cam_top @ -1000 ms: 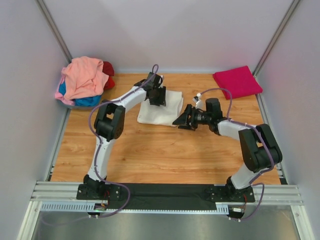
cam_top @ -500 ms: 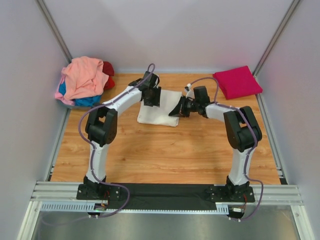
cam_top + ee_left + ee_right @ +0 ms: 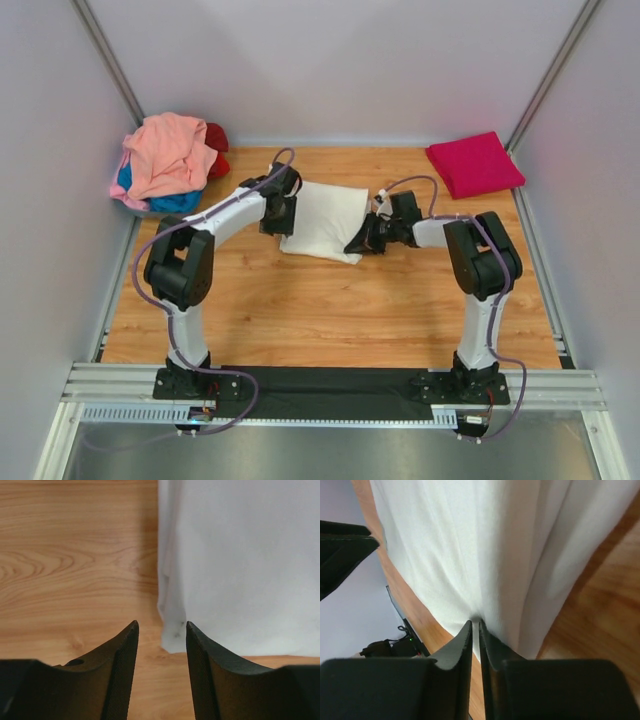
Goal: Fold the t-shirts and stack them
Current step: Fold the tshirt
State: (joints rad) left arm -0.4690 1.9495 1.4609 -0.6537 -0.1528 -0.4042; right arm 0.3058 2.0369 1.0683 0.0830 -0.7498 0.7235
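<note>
A folded cream-white t-shirt (image 3: 325,220) lies on the wooden table (image 3: 300,300) between my two grippers. My left gripper (image 3: 282,215) is open at its left edge; in the left wrist view (image 3: 161,630) a corner of the shirt (image 3: 240,565) lies just beyond the fingertips, not held. My right gripper (image 3: 362,243) is shut on the shirt's right edge; the right wrist view (image 3: 475,625) shows the cloth (image 3: 470,545) pinched between the jaws. A folded magenta t-shirt (image 3: 474,163) lies at the back right. Salmon-pink (image 3: 167,152), blue (image 3: 165,200) and red (image 3: 217,148) shirts are piled at the back left.
Grey walls close in the table at the back and sides. A black base rail (image 3: 330,380) runs along the near edge.
The left gripper moved left and toward me. The cream-white shirt has shifted and turned, and the right gripper has closed on its right edge.
</note>
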